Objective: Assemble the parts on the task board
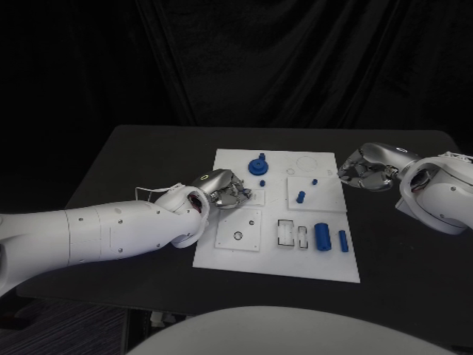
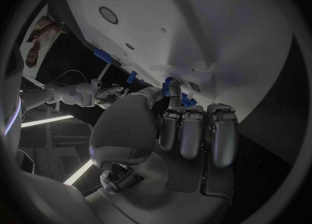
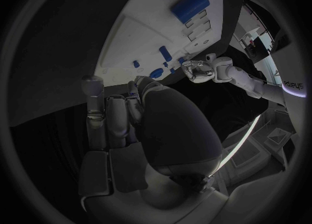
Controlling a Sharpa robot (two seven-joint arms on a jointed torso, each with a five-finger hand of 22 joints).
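both hands curled: left hand [image 1: 224, 188], right hand [image 1: 366, 167]

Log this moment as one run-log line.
left hand: over board's left edge, fingers curled, holding a small blue part | right hand: beside board's right edge, empty | blue parts: one in left hand, rest on board

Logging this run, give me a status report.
Left hand over the task board's left edge, holding a small blue part. Right hand curled, off its right edge. Nothing blocking.

Black table [image 1: 140, 159] before a dark curtain [image 1: 301, 59].
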